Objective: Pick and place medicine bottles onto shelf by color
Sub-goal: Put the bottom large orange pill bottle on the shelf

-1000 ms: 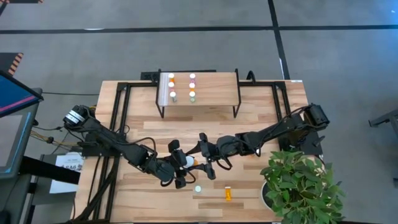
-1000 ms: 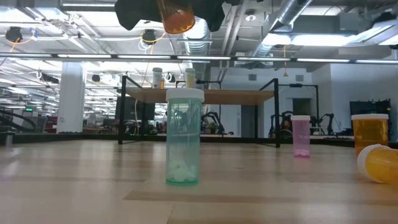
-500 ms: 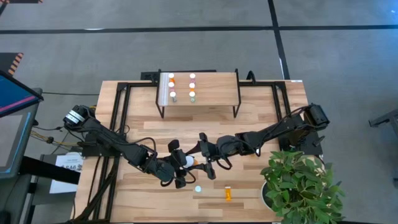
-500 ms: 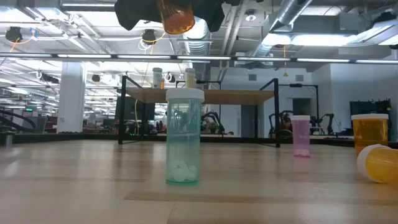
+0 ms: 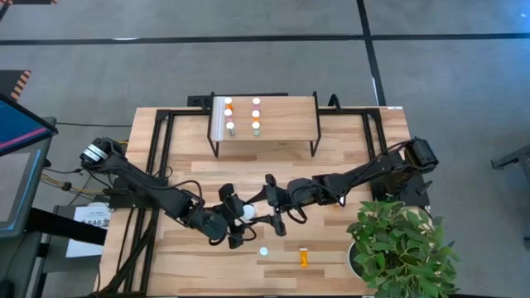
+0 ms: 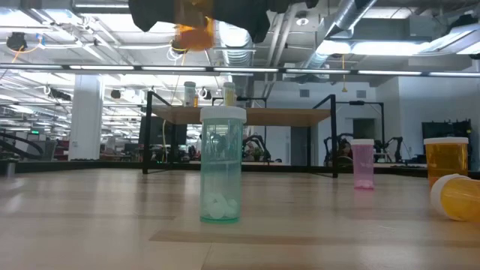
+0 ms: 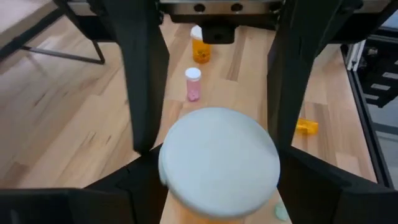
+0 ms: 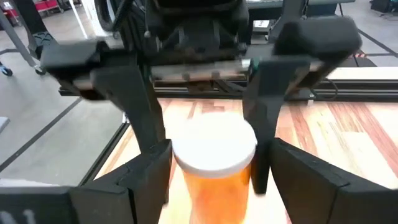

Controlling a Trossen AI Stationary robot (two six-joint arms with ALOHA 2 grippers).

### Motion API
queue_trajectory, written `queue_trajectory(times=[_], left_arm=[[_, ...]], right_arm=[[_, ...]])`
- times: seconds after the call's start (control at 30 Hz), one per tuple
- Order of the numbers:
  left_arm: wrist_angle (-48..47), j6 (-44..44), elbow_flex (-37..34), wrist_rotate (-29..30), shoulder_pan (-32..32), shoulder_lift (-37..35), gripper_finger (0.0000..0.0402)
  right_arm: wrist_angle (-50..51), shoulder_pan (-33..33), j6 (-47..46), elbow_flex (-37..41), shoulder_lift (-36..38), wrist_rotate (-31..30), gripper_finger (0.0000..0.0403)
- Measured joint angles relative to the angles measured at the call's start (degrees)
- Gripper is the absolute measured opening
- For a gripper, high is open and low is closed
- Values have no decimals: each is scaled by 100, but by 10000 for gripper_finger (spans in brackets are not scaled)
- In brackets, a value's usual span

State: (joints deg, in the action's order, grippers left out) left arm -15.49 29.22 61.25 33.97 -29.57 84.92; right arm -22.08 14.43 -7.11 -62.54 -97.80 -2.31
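Fig.: sorting task partway done, judged from what lies where.

Table [image 5: 174, 149]: large wood top, both arms meeting near its middle, plant [image 5: 397, 248] at one front corner.

Shelf [image 5: 286, 124]: raised platform at the far side of the table. Six bottles already stand on it in two short rows at its left end, white caps up; from above the colours read orange, pinkish and pale, but the exact grouping is too small to tell.

Arms: left gripper [image 5: 234, 222] and right gripper [image 5: 276, 213] face each other over the table centre, well short of the shelf, w/ one orange bottle [image 8: 214, 163] between them. Right jaws stand open around that bottle just below its white cap. Left jaws stand spread to either side of the cap, not touching it, but the pass to the right arm is not complete.

Left on the table: green bottle [image 6: 222, 165] upright near the front; pink bottle [image 6: 363, 163] upright; one orange bottle upright [image 6: 445, 160] and another lying on its side [image 6: 458, 196].

Est. progress: approx. half; six shelved, one in transit, four to go.
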Motion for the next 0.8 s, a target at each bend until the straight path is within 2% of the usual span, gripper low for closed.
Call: queue_trajectory(times=[0.3, 0.6, 0.8], left_arm=[[-155, 56, 2, 166, -130, -65, 244], [-221, 73, 2, 125, -130, -54, 178], [-369, 180, 2, 127, -173, -56, 158]], right_arm=[[6, 0, -13, 2, -2, 15, 280], [14, 0, -8, 2, -2, 76, 280], [981, -70, 121, 3, 495, 82, 281]])
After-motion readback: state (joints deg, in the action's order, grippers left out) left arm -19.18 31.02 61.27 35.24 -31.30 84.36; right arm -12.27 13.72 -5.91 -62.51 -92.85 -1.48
